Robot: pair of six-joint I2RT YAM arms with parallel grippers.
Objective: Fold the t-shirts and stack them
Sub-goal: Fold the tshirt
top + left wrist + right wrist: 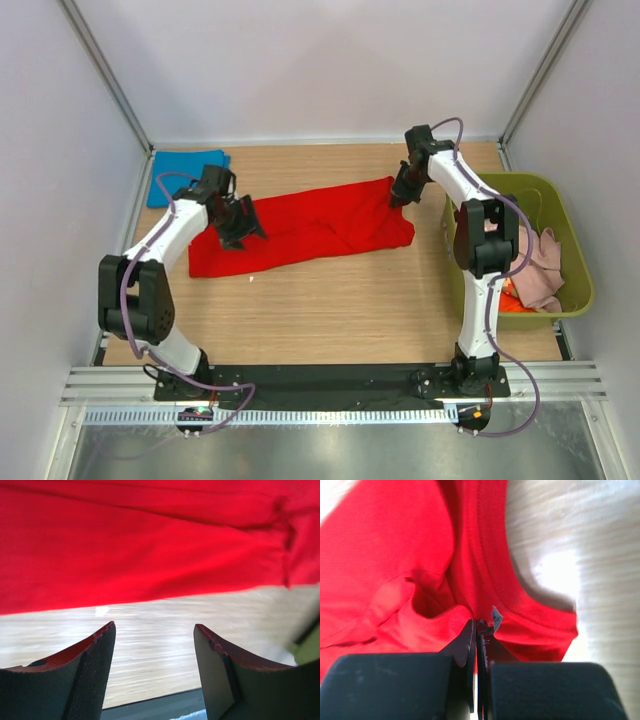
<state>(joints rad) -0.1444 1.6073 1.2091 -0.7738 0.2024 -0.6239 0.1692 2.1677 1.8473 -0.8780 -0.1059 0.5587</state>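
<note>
You have four t-shirts in sight, one of each colour. The one red t-shirt [305, 228] lies spread and rumpled across the middle of the tabletop [350, 310], running from the near left up toward the far right. The one blue t-shirt [185, 172] lies flat as a rough rectangle in the far left corner, close to the red one. The other two are inside the single olive-green bin [572, 222] at the right edge. A pale pink t-shirt [542, 268] is bunched on top there, and an orange t-shirt [512, 300] shows beneath it on the near side.

Your two arms carry one pincer each. The left pincer [240, 222] is over the left end of the red t-shirt. Its wrist view shows both fingers [95, 670] standing wide apart with nothing between them, only bare wood and the shirt's edge beyond.

The right pincer [400, 192] is at the far right corner of the red t-shirt. Its wrist view shows the jaws pressed fully together on a fold of red cloth just beside the ribbed collar. One small white tag [496, 615] pokes out at the tips.

One small white fleck [250, 278] lies on the tabletop just off the shirt's near edge.
</note>
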